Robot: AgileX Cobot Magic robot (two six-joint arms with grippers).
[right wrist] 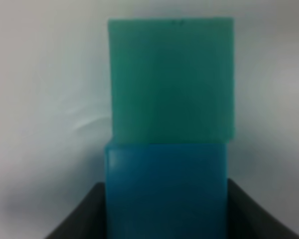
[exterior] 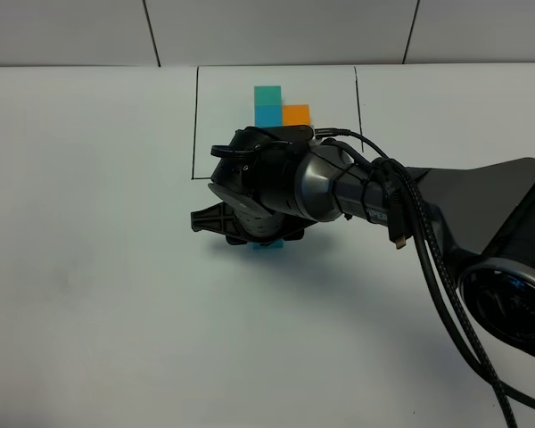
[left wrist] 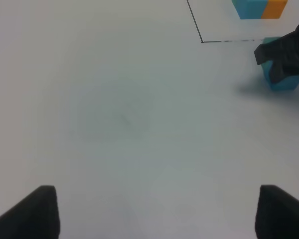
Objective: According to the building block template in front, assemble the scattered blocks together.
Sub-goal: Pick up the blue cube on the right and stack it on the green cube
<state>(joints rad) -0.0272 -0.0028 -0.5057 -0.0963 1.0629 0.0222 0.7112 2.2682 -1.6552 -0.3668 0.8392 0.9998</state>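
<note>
Where the right tool (exterior: 251,234) reaches down to the worktop (exterior: 89,294), it is clamped on the blue cube (right wrist: 164,194), which touches the green cube (right wrist: 172,79) face to face. These 2 sit just outside the near line of the template (exterior: 279,107) frame. Left tool (left wrist: 152,214) hangs well apart from them, spread wide.

In the high view, the right hand (exterior: 254,234) hid all but a sliver of the blue block (exterior: 269,247) at centre frame. The left wrist view's top edge cut the template (left wrist: 251,7) at upper right. The right wrist view was blurred.
</note>
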